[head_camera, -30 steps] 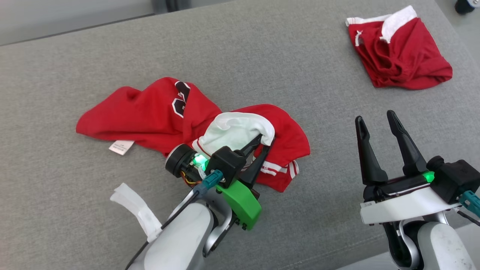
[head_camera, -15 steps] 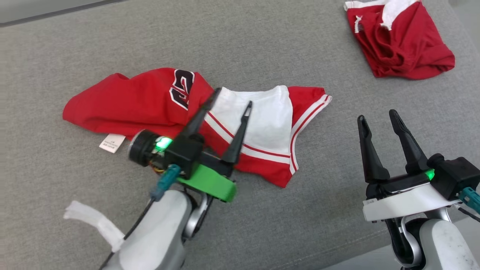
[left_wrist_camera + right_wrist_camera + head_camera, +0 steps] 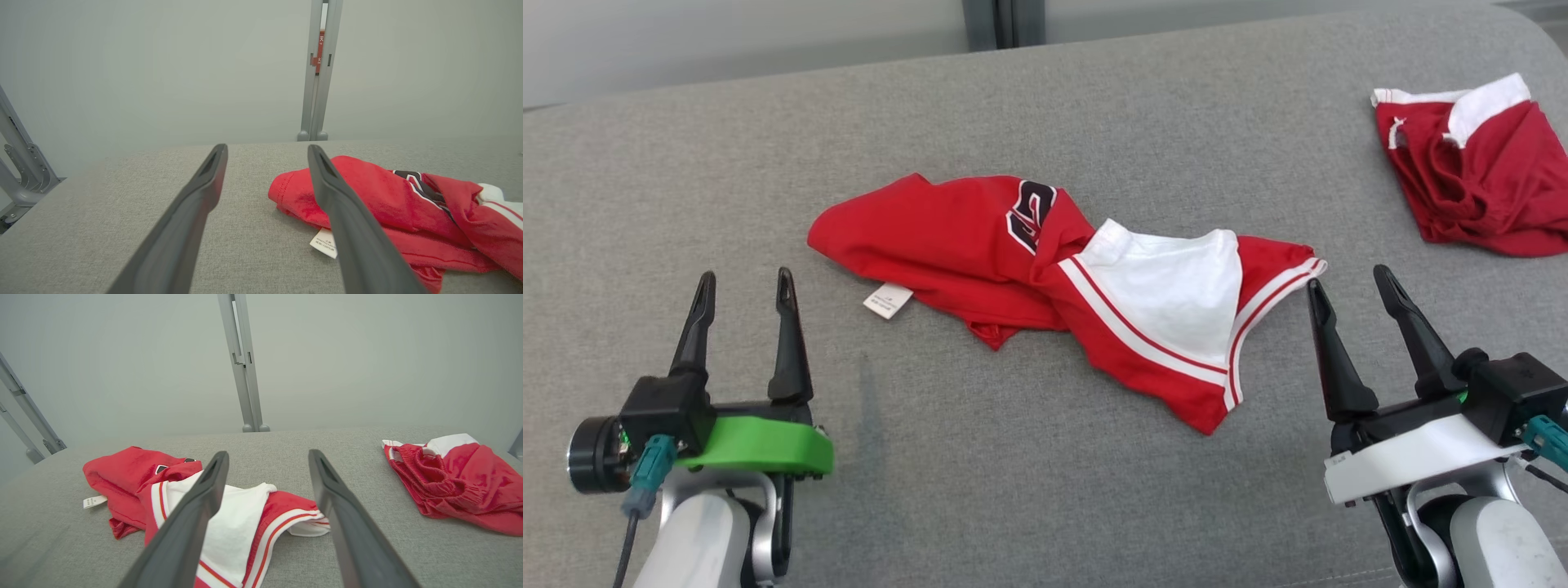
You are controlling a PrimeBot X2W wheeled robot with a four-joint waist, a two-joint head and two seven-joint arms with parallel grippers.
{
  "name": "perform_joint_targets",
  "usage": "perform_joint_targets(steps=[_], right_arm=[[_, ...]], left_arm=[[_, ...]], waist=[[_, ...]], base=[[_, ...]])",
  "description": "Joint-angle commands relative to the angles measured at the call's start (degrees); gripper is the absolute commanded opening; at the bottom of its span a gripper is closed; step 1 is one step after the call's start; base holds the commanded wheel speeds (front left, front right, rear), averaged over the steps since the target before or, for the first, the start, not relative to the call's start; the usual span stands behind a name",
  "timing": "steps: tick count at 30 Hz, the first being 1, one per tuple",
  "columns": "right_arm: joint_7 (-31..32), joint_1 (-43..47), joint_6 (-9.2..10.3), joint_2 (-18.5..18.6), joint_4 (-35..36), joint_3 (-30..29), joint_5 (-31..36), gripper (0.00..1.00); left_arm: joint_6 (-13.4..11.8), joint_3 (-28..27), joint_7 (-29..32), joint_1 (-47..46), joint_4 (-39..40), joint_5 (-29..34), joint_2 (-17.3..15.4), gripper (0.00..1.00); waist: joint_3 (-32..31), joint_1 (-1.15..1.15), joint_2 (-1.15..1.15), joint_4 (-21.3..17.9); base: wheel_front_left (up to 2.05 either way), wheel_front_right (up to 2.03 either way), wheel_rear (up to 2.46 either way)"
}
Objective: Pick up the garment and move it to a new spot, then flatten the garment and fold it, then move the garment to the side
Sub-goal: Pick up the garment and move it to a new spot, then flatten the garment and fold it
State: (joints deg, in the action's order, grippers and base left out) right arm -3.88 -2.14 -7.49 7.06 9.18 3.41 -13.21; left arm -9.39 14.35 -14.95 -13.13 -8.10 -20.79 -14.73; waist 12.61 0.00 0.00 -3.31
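The left gripper [image 3: 745,278] had released the red jersey [image 3: 947,237] and drawn back to its left, spread wide and empty. The jersey lay crumpled on the grey cushion [image 3: 1045,474]; the right gripper [image 3: 1347,279] hovered wide apart beside it.

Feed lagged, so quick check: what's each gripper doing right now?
Left gripper: open, holding nothing.
Right gripper: open, holding nothing.

- Head cam: I look steeply down on the grey cushion [image 3: 1045,490] from above.
- Both wrist cams: low, near-level across it toward the pale wall [image 3: 163,61].
- All three share the red garment [image 3: 931,237].
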Motion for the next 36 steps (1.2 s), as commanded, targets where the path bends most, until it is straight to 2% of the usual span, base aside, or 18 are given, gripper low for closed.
perform_joint_targets(steps=[1,5,16,36], right_arm=[[0.29,1.15,0.00,0.34,-0.22,-0.03,0.13,1.00],[0.91,2.28,0.00,0.74,-1.25,0.51,-0.08,1.00],[1.55,5.46,0.00,1.12,-2.29,1.23,-1.04,1.00],[2.15,6.03,0.00,0.77,-1.85,0.87,-1.20,1.00]], left_arm=[[-0.33,-0.59,-0.20,1.69,0.42,-0.28,-0.80,1.00],[-0.78,-1.48,-0.18,5.07,1.66,-0.98,-1.80,1.00],[-1.78,0.24,1.93,12.53,3.81,-1.57,-1.97,1.00],[-1.89,1.75,2.50,12.18,5.43,-1.67,-1.86,1.00]], waist=[[-3.34,0.00,0.00,2.64],[-5.28,0.00,0.00,2.25],[-10.26,0.00,0.00,0.54],[-10.28,0.00,0.00,1.25]], base=[[0.00,0.00,0.00],[0.00,0.00,0.00],[0.00,0.00,0.00],[0.00,0.00,0.00]])
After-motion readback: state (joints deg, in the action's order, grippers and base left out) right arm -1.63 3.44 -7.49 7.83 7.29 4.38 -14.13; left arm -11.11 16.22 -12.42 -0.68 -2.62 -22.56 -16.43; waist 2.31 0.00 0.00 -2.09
